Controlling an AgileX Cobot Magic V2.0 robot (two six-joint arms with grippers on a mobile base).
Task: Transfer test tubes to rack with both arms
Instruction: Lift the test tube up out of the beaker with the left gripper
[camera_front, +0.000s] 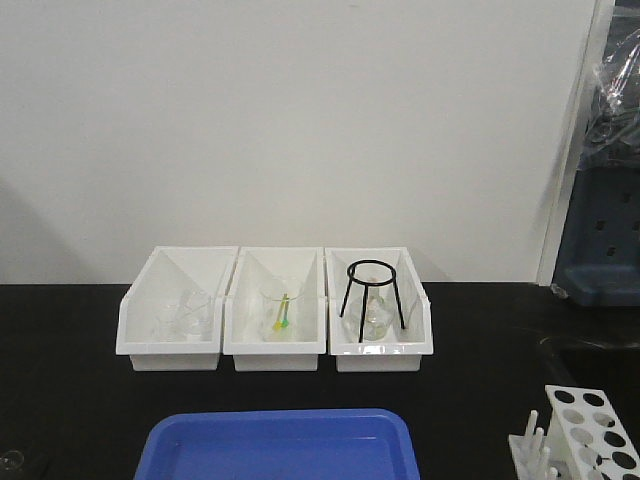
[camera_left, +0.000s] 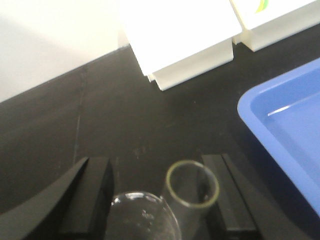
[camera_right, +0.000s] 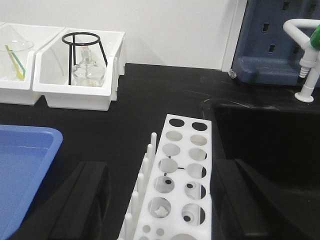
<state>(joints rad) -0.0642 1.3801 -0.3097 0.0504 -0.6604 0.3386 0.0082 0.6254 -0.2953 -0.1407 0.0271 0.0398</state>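
1. Left wrist view: left tool (camera_left: 157, 195) gapes wide over the black table (camera_left: 100, 125), with a glass tube (camera_left: 192, 185) mouth within its gap.
2. Right tool (camera_right: 160, 190) stands wide above the white rack (camera_right: 186, 150).
3. Blue tray (camera_front: 280, 445) lies left of the rack.

The test tube (camera_left: 192, 186) is clear glass, the tray (camera_front: 280, 450) glossy plastic, the rack (camera_right: 184, 167) matt plastic.
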